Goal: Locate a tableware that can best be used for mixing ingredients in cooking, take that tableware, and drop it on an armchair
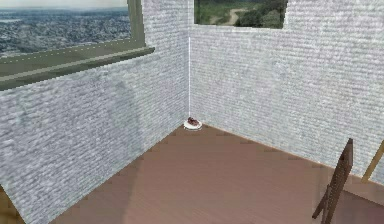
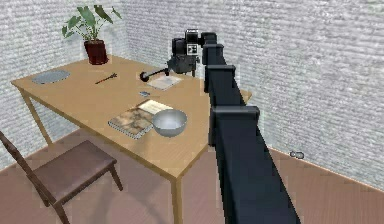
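Note:
A grey metal bowl (image 2: 168, 122) stands on the wooden table (image 2: 80, 100) near its front corner, in the arm side view. The dark arm (image 2: 235, 130) reaches out over the table's right end. The gripper (image 2: 150, 77) hangs past the bowl, farther out over the tabletop, with a flat grey thing (image 2: 162, 83) lying under or behind its fingers. I cannot tell whether it holds anything.
On the table lie a book (image 2: 132, 123), a paper sheet (image 2: 155, 105), a grey plate (image 2: 50, 76), a thin utensil (image 2: 105, 77) and a potted plant (image 2: 94, 40). A wooden chair (image 2: 65, 170) stands before it. Ahead, open brown floor runs to a brick corner holding a small dish (image 1: 193, 124); a chair's back (image 1: 336, 185) shows at the right.

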